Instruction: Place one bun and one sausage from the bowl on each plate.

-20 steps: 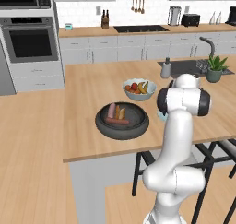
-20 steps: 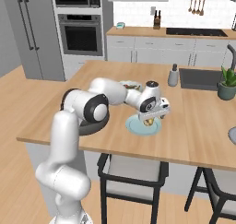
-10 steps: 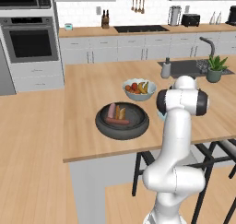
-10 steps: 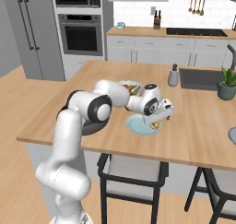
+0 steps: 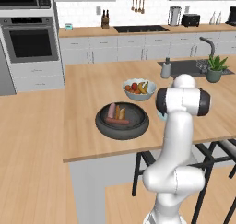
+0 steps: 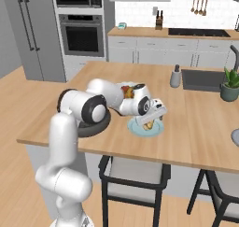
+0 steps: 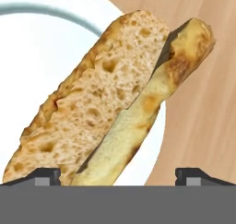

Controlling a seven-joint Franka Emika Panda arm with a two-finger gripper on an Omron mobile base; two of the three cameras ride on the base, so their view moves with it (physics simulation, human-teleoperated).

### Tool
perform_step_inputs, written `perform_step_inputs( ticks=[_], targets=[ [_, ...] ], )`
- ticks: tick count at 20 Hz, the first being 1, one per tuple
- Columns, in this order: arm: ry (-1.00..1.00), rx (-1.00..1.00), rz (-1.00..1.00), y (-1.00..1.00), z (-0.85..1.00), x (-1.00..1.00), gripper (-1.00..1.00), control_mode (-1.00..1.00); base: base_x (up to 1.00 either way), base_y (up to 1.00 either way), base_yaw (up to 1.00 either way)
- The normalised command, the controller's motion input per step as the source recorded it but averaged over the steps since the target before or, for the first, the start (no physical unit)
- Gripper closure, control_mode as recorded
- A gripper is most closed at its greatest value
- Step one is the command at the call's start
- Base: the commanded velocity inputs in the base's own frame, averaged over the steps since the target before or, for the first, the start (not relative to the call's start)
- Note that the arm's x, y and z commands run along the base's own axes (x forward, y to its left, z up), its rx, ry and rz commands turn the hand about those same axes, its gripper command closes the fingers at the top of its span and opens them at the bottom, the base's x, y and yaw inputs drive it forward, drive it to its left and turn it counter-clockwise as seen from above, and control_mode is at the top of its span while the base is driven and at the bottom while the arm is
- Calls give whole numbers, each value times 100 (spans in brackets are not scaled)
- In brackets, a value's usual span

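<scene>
Bun [image 7: 106,112] flat on plate [image 7: 41,57], split side up; gripper [image 7: 118,174] right over it, fingers spread wide, nothing grasped.

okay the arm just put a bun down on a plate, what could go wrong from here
The bun lies split open with one end past the rim of the plate, so it might tip onto the counter. The open end effector sits low with the bun between its fingertips, so lifting off at an angle could drag it. The sausage waits in the bowl; adding it may nudge the bun.
</scene>
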Motion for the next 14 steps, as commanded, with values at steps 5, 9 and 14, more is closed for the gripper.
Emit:
perform_step_inputs(
  ticks=[5, 9, 14],
  targets=[
    [1, -13, 0, -5, 37, 8, -100, -100, 0, 0, 0],
    [12, -29, 0, -52, 54, 74, -100, -100, 0, 0, 0],
    [16, -29, 1, -21, -53, 16, -100, -100, 0, 0, 0]
  ],
)
